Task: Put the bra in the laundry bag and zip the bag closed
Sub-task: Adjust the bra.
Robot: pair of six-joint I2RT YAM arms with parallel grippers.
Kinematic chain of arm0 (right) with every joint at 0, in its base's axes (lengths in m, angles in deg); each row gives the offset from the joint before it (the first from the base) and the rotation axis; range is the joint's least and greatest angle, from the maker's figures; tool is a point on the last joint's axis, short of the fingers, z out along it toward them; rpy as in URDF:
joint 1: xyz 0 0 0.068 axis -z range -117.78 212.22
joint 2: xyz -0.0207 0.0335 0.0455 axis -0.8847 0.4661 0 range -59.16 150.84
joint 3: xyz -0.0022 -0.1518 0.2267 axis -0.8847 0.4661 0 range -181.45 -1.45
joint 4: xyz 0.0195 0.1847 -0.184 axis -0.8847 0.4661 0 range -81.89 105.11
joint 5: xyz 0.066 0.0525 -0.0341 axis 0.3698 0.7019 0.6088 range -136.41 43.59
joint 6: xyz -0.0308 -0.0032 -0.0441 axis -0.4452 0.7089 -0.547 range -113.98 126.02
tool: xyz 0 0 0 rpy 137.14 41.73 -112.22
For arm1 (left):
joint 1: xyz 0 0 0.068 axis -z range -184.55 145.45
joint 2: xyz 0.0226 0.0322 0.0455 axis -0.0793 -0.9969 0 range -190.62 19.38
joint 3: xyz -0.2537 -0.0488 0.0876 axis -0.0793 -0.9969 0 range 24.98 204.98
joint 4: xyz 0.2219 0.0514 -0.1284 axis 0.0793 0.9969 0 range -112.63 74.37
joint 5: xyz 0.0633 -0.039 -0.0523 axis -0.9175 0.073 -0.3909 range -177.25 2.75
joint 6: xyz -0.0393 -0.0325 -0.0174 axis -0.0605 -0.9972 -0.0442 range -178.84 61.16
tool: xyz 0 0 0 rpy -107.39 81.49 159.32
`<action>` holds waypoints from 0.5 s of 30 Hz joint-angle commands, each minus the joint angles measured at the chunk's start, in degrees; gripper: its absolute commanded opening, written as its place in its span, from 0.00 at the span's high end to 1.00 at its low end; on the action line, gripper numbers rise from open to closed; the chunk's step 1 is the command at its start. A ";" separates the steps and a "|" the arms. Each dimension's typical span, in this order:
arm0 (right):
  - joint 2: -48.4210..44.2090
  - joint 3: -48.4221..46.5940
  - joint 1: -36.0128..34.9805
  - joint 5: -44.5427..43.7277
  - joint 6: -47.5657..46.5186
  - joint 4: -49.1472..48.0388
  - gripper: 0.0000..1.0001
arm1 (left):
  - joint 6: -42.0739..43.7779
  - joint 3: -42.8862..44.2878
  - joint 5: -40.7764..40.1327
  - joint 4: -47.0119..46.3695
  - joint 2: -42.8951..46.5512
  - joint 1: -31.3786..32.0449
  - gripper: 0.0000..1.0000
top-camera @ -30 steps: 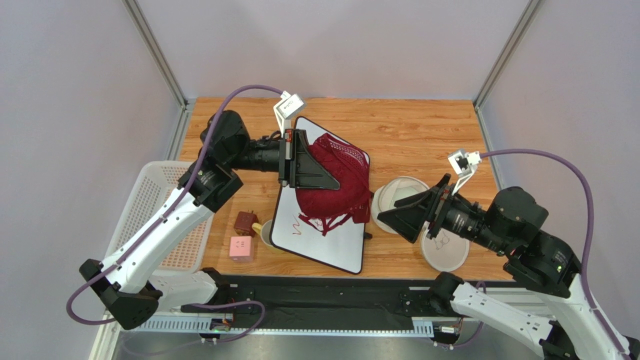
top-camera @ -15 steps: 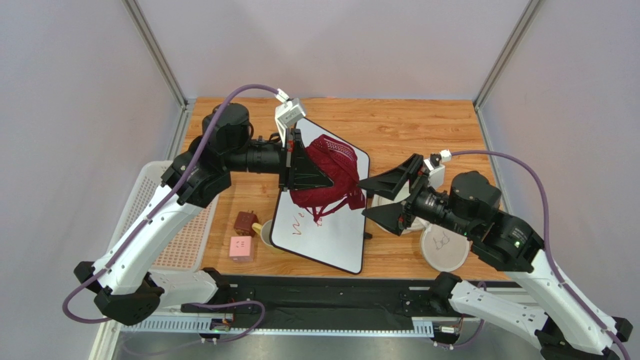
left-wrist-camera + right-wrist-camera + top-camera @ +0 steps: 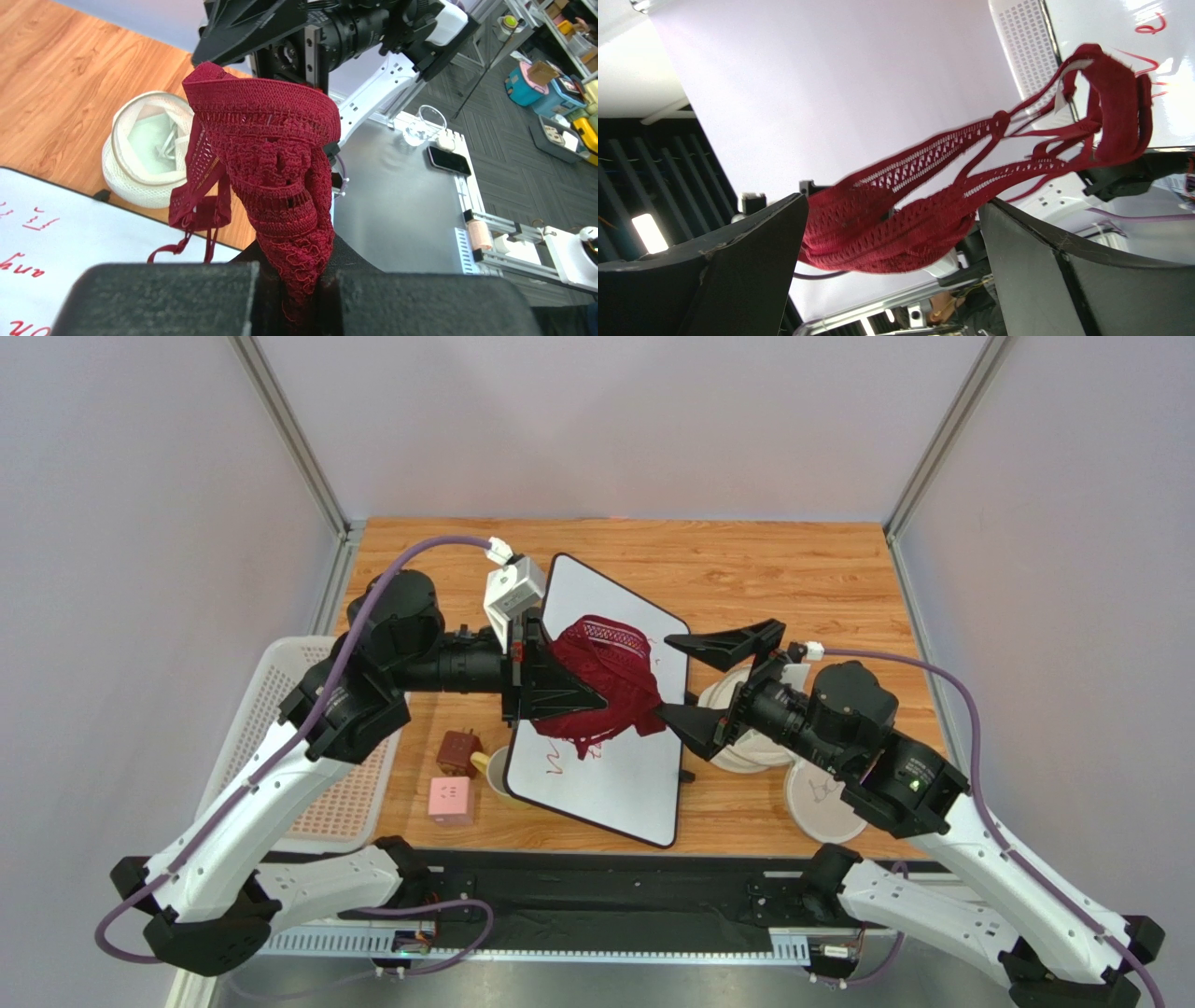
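Maroon bra (image 3: 606, 672) pinched in left hand (image 3: 558, 703) above whiteboard (image 3: 617, 787); right hand (image 3: 692, 681) wide, straddling bra's free end; laundry bag (image 3: 130, 183) just right.

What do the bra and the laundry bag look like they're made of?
The bra looks like soft, matte, dark red lace fabric: it shows openwork patterns and scalloped edges, and it droops limply. The laundry bag looks like white fabric mesh, probably synthetic: its wall shows a fine net weave below a smoother rim.
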 commanded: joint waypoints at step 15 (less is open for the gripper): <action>3.74 -0.17 0.19 2.73 4.05 -8.82 0.00 | 0.53 -1.48 11.80 -4.55 -0.59 0.73 1.00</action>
